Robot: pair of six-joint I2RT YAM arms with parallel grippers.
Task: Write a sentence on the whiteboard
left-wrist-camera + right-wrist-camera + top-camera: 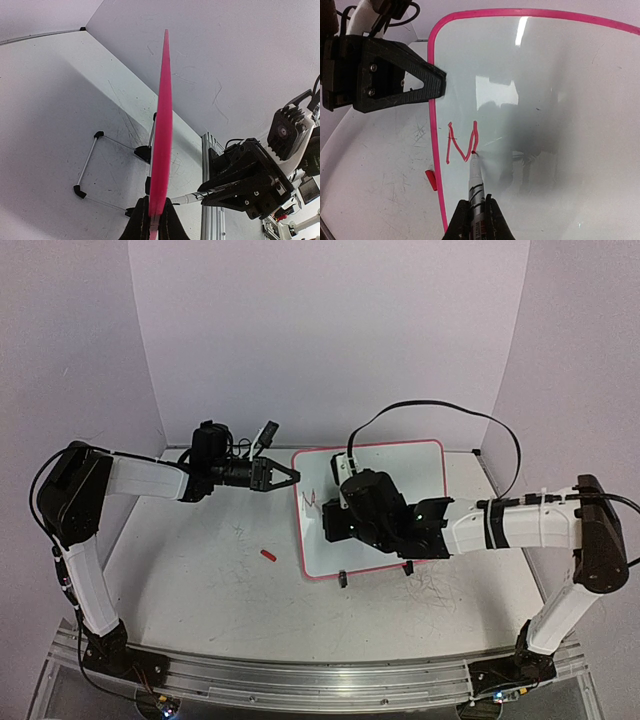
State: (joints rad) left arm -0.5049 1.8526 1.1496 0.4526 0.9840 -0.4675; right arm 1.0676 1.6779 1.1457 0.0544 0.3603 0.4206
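The big white bench [200, 570] carries everything. On it, a little to the 3 o'clock side of the middle, is the glossy white whiteboard with a thin pink-red rim [405, 465]. It looks propped up at a slant on its two small black clip feet [342, 578], which sit at its 6 o'clock edge. That turns its face up for writing.

The left fingers [287, 476] are squeezed together on the board's rim on the 9 o'clock side, near the 10 o'clock corner. I think they hold there so the board does not slide or wobble when the pen pushes on it. There they also do not cover the writing space.

The right fingers [476, 220] are clamped on a thin silver-and-black marker pen [476, 185]. In the right wrist view the pen points to 12 o'clock, and its tip touches the board.

The sentence [462, 144] is only just begun. It is one red letter, like an M, close to the board's 9 o'clock edge. Starting there leaves room toward 3 o'clock for more words. Most of the job is not done yet.

A small red cap [268, 554] lies on the bench at 8 o'clock from the board. It is likely the pen's, taken off so the pen can write.
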